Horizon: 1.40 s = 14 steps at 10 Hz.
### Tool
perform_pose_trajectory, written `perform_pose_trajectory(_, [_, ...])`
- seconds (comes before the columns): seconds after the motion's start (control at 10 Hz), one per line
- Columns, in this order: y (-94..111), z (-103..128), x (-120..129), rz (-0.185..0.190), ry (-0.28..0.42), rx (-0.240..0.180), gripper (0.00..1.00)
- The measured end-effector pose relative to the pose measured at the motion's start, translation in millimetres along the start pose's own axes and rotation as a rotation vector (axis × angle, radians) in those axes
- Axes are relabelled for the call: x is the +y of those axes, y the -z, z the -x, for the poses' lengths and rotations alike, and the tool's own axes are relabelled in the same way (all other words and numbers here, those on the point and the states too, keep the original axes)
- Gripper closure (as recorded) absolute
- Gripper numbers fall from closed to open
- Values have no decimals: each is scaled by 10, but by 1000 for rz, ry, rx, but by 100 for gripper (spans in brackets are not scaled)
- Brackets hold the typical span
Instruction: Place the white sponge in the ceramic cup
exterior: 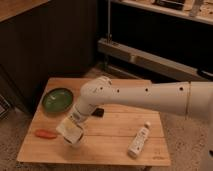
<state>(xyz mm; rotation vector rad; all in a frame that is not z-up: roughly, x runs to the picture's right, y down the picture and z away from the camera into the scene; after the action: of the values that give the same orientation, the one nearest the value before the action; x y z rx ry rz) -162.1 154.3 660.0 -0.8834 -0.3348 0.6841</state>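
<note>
While reading the claw [71, 125] as closed on the sponge [66, 129], place both well above the near left of the table [115, 150], sponge tilted just over the cup [76, 142], touching or not impossible to tell. Expect light, soft, springy stuff, nearly cup-wide: hold at opposite edges, squeeze gently, press in. Mind the fragile, tippable cup. Farther out: orange thing [45, 133] left, bowl [56, 99] far left, bottle [139, 141] near right.

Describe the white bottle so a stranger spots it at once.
On the wooden table, the gripper hangs over the front-left part. The bottle lies on its side near the front-right, apart from it. It is the only long, slim white thing; the green bowl at back-left is round.
</note>
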Motion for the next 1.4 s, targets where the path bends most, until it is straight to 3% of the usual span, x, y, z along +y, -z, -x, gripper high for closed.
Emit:
perform_pose_trajectory(0.6, [-58,48,-121,23,-17,-31,98])
perform_pose_trajectory(0.9, [-90,60,-106,69,15,-56,68])
perform_pose_trajectory(1.2, [-83,29,-122,15,-8,-39,37])
perform_pose_trajectory(1.4, [-93,27,-128,39,-1,-45,21])
